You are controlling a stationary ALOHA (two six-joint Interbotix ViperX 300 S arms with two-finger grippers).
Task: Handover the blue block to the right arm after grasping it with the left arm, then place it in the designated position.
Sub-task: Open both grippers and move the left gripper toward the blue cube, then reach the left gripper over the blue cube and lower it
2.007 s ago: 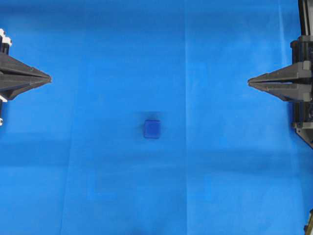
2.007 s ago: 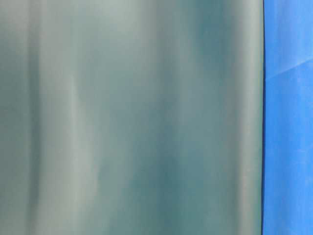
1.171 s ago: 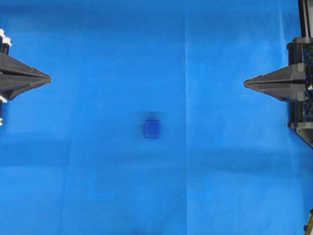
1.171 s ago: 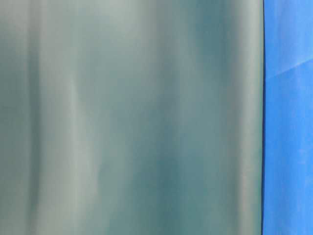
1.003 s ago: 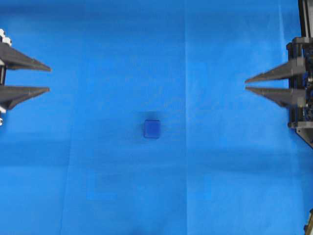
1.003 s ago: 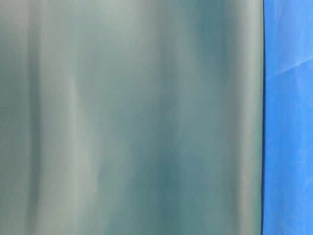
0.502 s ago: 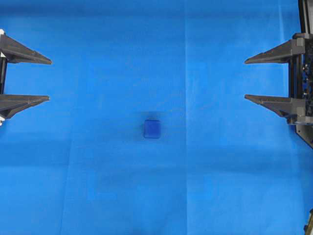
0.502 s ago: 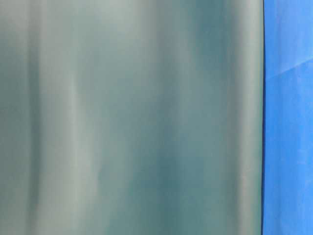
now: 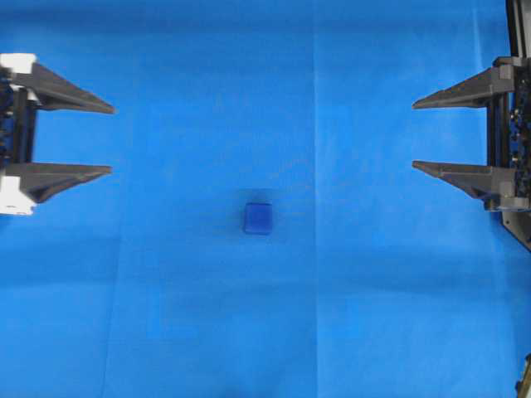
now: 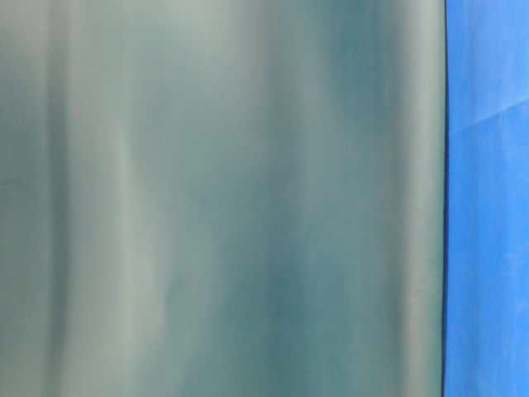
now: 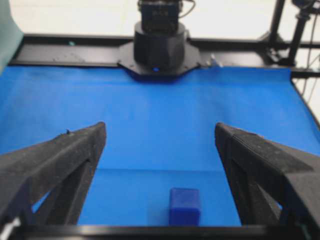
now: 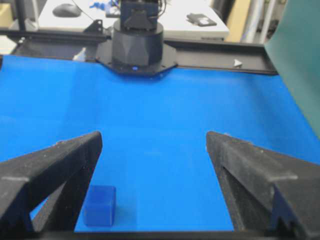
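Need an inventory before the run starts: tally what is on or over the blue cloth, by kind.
Blue block: 1
End effectors, both open: 2 (left end effector, right end effector)
Total: 3, all on or over the blue cloth

Both end effectors opened; left end effector (image 9: 111, 139) advanced

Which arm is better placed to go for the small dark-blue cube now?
Left, I'd judge. The left gripper is open, and in its wrist view the small dark-blue cube sits between its fingers. The right gripper is open too, but the cube lies off toward one finger in its view.
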